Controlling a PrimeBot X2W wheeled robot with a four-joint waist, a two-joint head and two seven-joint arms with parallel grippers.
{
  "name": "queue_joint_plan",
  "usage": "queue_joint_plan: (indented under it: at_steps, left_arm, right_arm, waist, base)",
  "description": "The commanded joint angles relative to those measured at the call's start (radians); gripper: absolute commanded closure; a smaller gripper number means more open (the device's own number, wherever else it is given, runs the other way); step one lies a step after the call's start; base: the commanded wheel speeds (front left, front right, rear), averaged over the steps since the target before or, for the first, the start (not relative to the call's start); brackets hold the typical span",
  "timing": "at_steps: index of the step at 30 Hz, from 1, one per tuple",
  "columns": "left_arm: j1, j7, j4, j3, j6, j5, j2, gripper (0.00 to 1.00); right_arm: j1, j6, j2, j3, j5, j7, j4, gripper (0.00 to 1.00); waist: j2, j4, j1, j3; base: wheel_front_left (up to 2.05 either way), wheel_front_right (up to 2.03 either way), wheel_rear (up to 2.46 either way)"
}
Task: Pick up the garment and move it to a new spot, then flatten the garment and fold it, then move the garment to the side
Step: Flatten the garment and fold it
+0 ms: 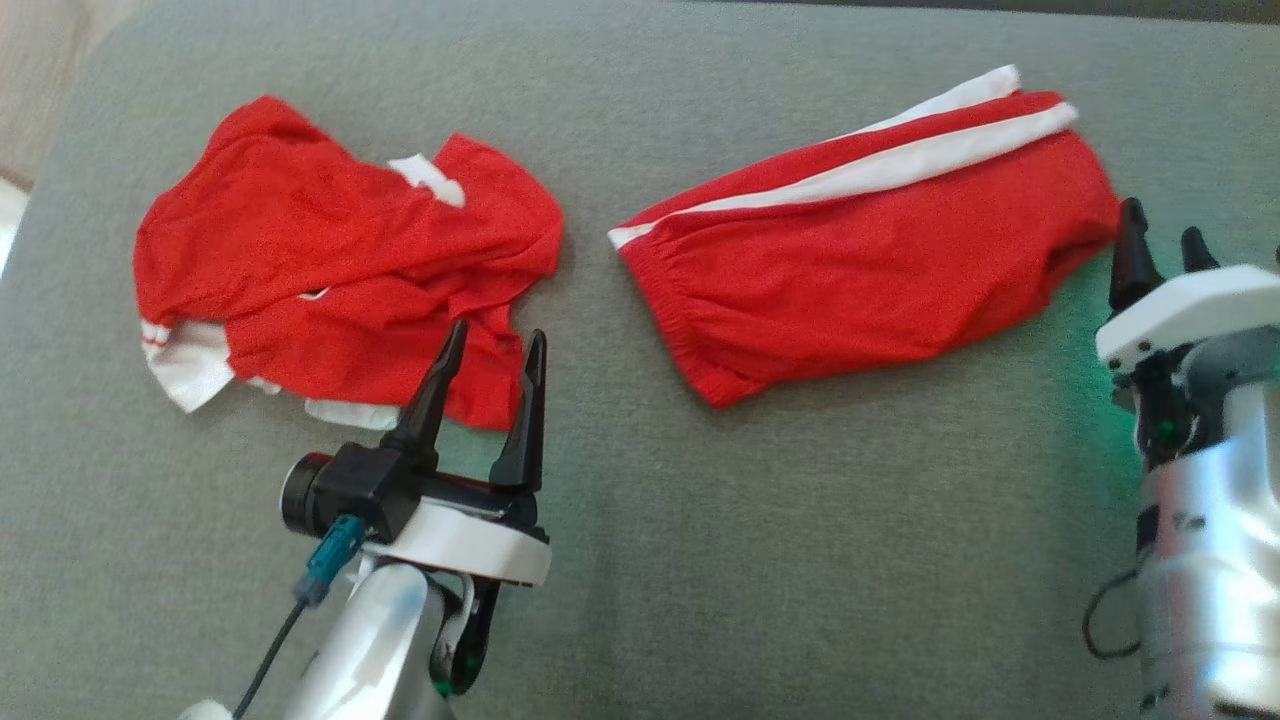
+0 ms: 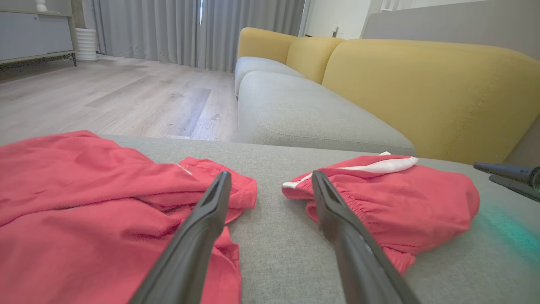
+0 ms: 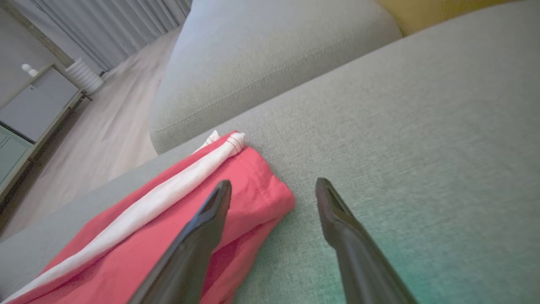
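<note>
At the left of the grey cushion (image 1: 640, 560) lies a crumpled red garment (image 1: 340, 270), bunched into soft ridges. It has a white patch (image 1: 425, 178) near its far edge and a white band (image 1: 190, 370) sticking out at its near left corner. Its outline is irregular and nothing about it looks squared or flattened. We judge it to be the garment that has yet to be picked up, moved and folded.

The left jaws stand at its near edge, spread wide and holding nothing. In the head view their tips overlap the garment's lower hem. In the left wrist view one finger lies over red cloth and the other over a second red garment beyond. We read that as a straddle of the hem, which would suit a pinch on the edge, though we cannot tell whether the tips touch the fabric.

To the right, well apart from the heap, a pair of red shorts (image 1: 870, 270) lies flat and compact, with a white side stripe (image 1: 880, 170) along its far edge. Its elastic waistband (image 1: 680, 320) faces the middle of the cushion. The layers sit stacked with clean edges, so we take it as already folded but still to be set aside.

The right jaws are just beside the leg end of the shorts, also spread and empty. In the right wrist view one finger is over the hem corner and the other over grey cushion, which to us looks like a straddle of the edge, ready to pinch the folded piece.
</note>
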Motion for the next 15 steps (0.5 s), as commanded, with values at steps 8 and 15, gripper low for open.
queue_joint_plan:
  at_steps: [8,15]
  left_arm:
    - [-0.057,-0.009,-0.015,0.018,-0.004,0.008,-0.002,0.00]
    - [-0.070,-0.009,-0.018,0.014,-0.001,-0.007,-0.003,0.00]
  right_arm:
    - [-0.187,-0.001,-0.002,-0.158,-0.176,0.045,0.228,0.00]
    - [-0.245,-0.001,-0.002,-0.181,-0.276,0.066,0.361,0.12]
  waist:
    - [0.0000,0.056,-0.0003,0.051]
    - [0.0000,0.066,-0.0003,0.064]
  base:
    - [0.00,0.00,0.00]
    - [0.00,0.00,0.00]
